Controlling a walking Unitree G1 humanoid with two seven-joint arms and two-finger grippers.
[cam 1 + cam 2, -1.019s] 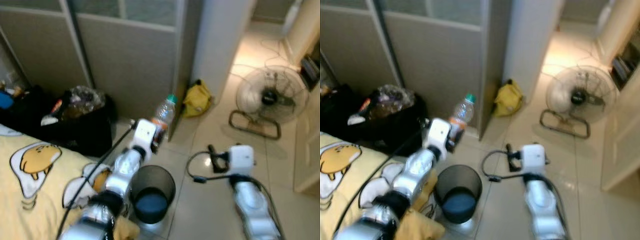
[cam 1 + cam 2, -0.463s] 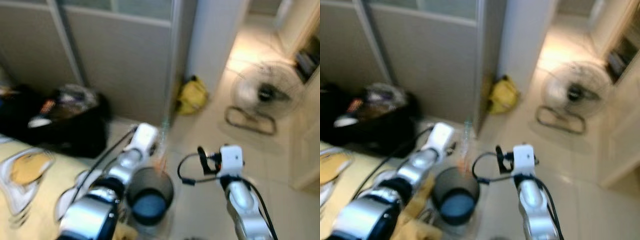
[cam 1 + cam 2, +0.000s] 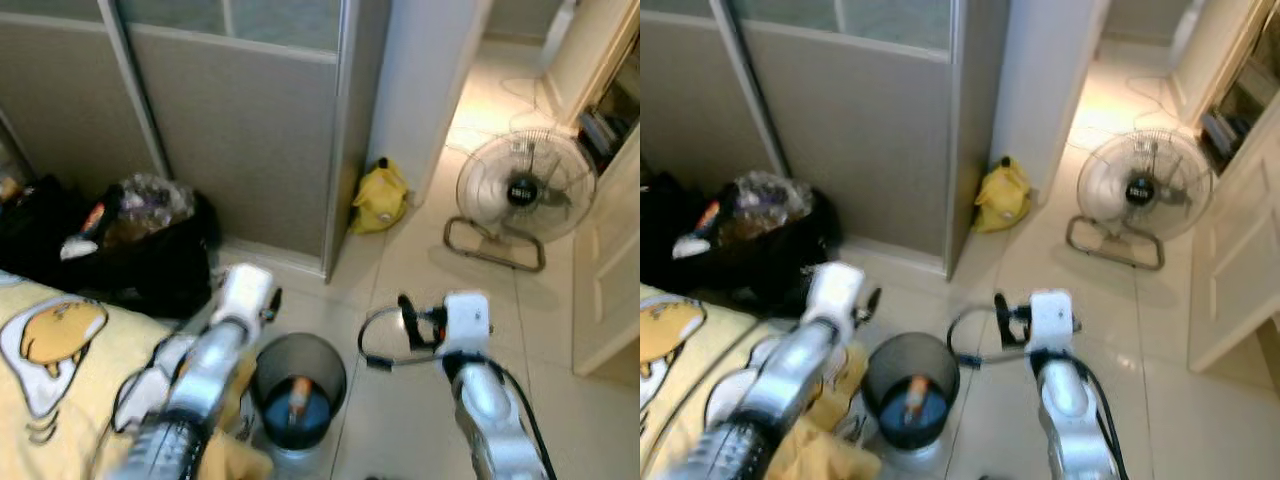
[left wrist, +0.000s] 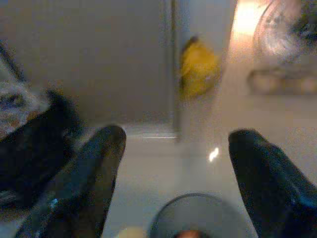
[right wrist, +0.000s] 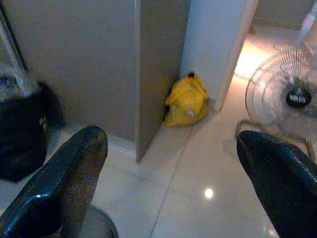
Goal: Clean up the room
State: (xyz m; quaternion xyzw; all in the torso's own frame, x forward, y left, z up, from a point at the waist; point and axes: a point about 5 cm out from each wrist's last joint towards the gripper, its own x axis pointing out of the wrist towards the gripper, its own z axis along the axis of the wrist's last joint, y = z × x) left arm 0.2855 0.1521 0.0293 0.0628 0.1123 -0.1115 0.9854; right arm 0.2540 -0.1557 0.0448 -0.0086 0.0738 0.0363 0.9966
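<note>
Yellow bedspread lying at my left, black mesh bin standing on tiled floor beside it. Bottle sitting inside bin. My left tool hovering above bin, fingers spread wide, gripping nothing. My right tool gaping wide, likewise empty.

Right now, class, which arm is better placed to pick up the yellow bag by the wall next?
Probably the right: the right claw is open and points across bare floor towards the yellow bag, while the left claw hangs over the bin.
</note>
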